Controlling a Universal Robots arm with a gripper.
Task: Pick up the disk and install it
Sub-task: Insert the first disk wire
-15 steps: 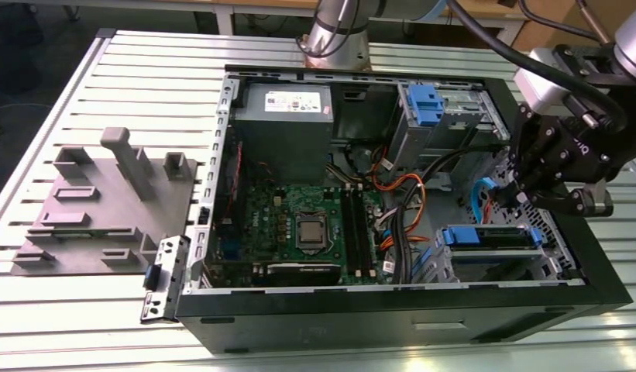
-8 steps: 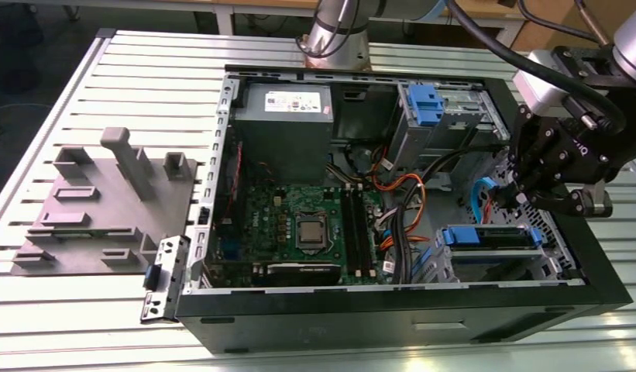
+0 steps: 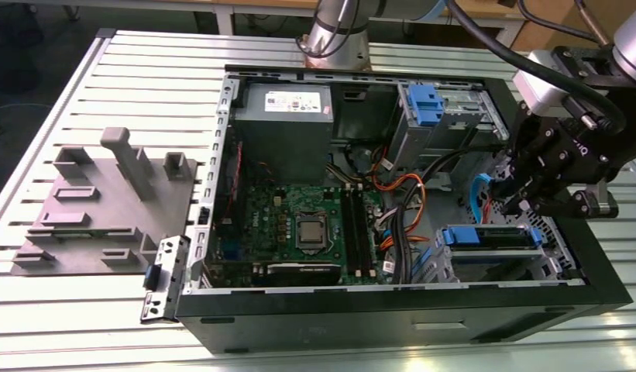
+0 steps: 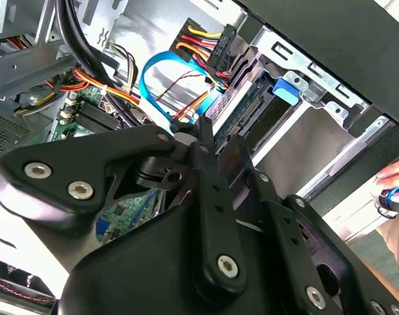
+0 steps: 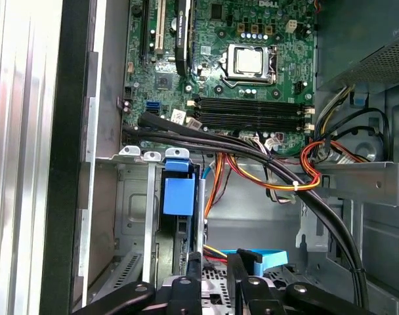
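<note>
While the open computer case [image 3: 400, 302] lies on the slatted surface [image 3: 142, 93] in the exterior view, the gripper [image 3: 519, 203] hangs over the case's corner at that view's right, just above the disk [image 3: 493, 238], which sits in the drive bay with its blue rails showing, the motherboard [image 3: 307, 225] beside it. From the second wrist view the black jaws appear drawn close together with nothing seen between them, the disk's connector edge [image 4: 242, 108] just beyond and a hand [image 4: 396, 180] at the case's outer side. Seen in the first wrist view, the blue-tabbed disk [image 5: 178, 197] stands in its cage near the gripper [image 5: 212, 279], bundled cables [image 5: 278, 164] crossing alongside.
</note>
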